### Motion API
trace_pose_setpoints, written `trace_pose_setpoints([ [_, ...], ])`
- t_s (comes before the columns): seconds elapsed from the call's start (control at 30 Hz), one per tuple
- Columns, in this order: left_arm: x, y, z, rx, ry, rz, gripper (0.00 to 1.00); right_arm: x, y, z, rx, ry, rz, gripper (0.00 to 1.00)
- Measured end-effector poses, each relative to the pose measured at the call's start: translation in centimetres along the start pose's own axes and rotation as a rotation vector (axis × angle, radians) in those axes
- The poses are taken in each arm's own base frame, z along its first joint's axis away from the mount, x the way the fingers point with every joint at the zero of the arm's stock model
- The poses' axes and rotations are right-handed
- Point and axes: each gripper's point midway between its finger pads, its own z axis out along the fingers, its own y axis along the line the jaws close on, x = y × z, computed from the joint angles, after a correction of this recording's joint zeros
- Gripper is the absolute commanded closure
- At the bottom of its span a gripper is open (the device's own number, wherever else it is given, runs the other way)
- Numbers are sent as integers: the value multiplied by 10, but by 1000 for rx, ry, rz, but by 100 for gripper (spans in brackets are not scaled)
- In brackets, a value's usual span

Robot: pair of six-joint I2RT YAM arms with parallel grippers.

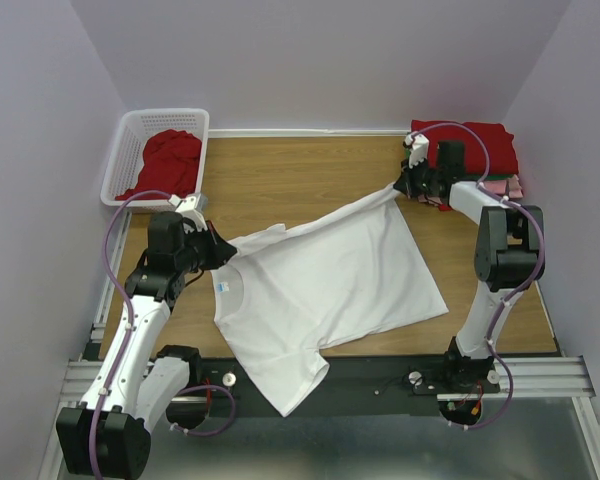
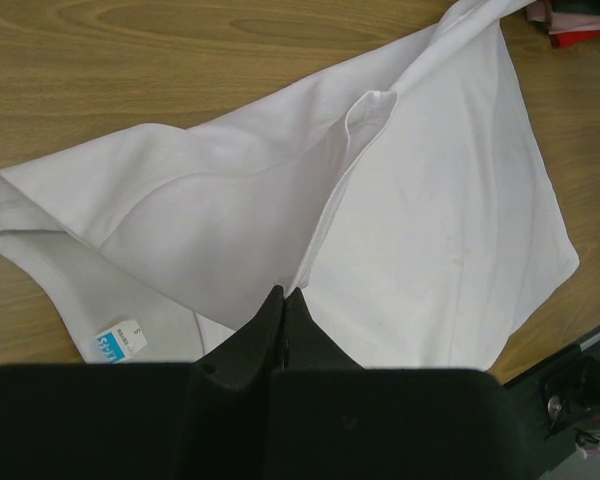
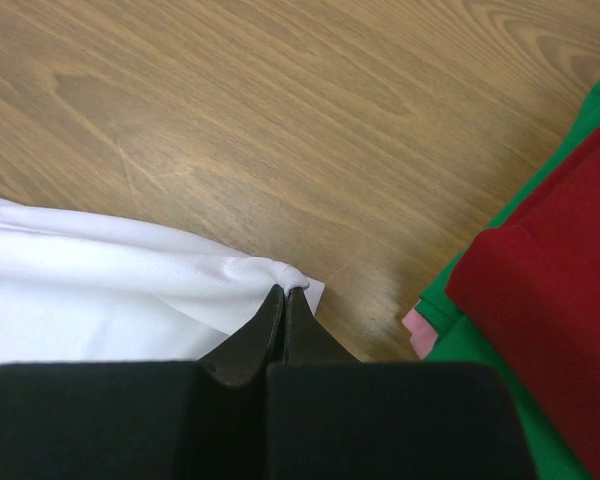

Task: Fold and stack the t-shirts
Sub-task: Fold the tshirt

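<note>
So the job is looking roughly midway to me. A folded stack (image 1: 477,146) is already sitting at the far right corner of the worktop (image 1: 300,175), with a red one on top (image 3: 560,330), green (image 3: 450,305) under it and a bit of pink (image 3: 417,332) peeking out at the bottom, so at least three are done as far as I can tell. The white t-shirt (image 1: 330,290) is the one being worked on now. It's lying spread out across the middle of the worktop, not folded yet, with one sleeve hanging over the near edge and the blue neck label (image 2: 118,342) facing up. The left claw (image 1: 223,252) is pinching shut on the cloth up by the collar and shoulder, and the right claw (image 1: 406,187) is pinching shut on the far hem corner, right beside the stack. It looks like they're stretching it flat before any fold. And there's a red t-shirt (image 1: 172,160) sitting crumpled in the basket (image 1: 118,165) at the far left, so I'm guessing that one is waiting its turn. What's left is folding the white one, stacking it, then doing whatever's in the basket.
</note>
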Motion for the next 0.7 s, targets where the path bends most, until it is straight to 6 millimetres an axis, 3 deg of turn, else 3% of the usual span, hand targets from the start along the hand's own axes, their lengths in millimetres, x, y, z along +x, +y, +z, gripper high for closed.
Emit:
trace_pose_setpoints([
  [0.4, 6, 0, -2, 1, 19, -8, 100, 1, 3, -9, 7, -13, -27, 100],
  [0.7, 20, 5, -2, -13, 52, -28, 100, 13, 9, -19, 1, -2, -46, 99],
])
